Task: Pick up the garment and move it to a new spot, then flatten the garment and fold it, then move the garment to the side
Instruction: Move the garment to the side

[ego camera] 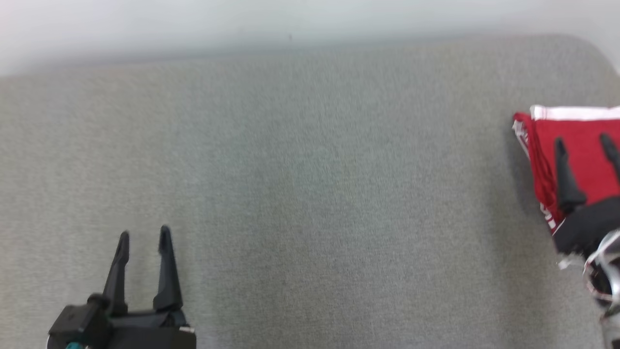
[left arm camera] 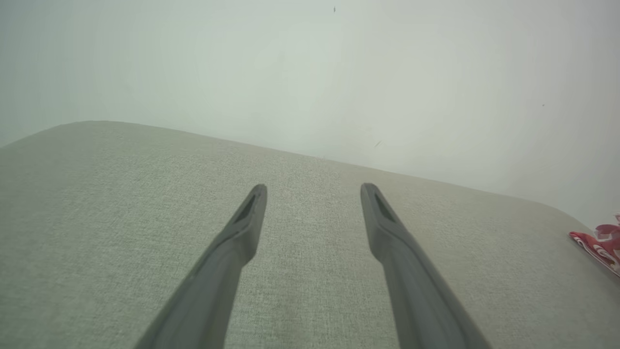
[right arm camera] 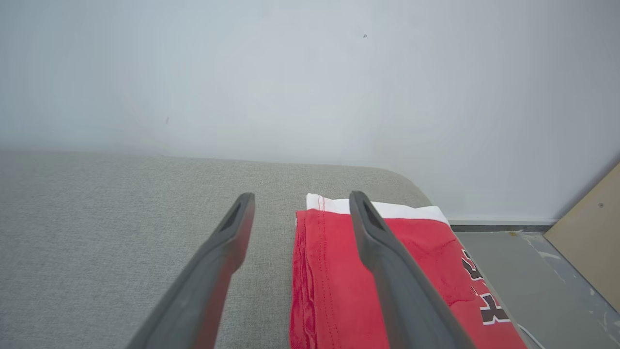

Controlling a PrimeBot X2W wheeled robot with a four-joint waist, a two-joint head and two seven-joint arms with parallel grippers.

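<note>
The garment (ego camera: 576,145) is red with a white band and black lettering. It lies folded at the right edge of the grey cushioned surface (ego camera: 310,194). My right gripper (ego camera: 583,140) hovers over it, open, with nothing between its fingers. In the right wrist view the garment (right arm camera: 334,281) lies under and between the fingers of the right gripper (right arm camera: 300,201), whose left finger is over bare cushion. My left gripper (ego camera: 144,233) stands open at the lower left, far from the cloth. The left wrist view shows the left gripper (left arm camera: 314,190) over bare fabric, with a corner of the garment (left arm camera: 598,245) at far right.
A pale wall (ego camera: 310,24) runs along the back of the cushion. Beyond the cushion's right end, the right wrist view shows grey floor (right arm camera: 523,271) and a tan board (right arm camera: 588,237).
</note>
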